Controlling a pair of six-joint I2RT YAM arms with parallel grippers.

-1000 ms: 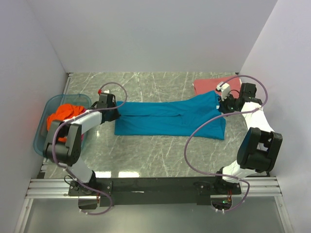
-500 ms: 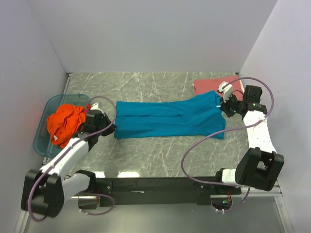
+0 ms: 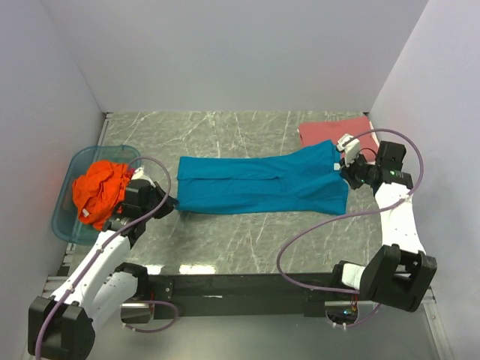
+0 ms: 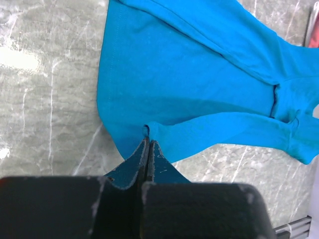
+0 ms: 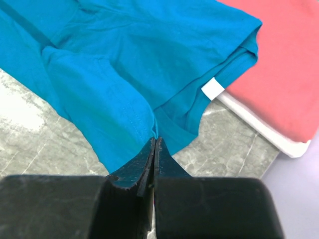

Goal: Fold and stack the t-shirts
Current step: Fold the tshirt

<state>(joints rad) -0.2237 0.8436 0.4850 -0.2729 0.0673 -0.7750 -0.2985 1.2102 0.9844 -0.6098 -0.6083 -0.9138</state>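
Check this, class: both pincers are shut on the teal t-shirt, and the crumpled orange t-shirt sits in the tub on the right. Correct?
One slip: the top external view shows the blue tub with the crumpled orange t-shirt on the left. Both the left pincer and the right pincer are indeed shut on the teal t-shirt.

Grey marble table (image 3: 247,232), white walls (image 3: 225,52)

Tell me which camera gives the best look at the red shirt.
Top external: nearly all of the folded red shirt shows, far right, with the teal shirt overlapping its near edge. Right wrist sees it close but cropped. Left wrist catches only a red sliver at the frame edge.
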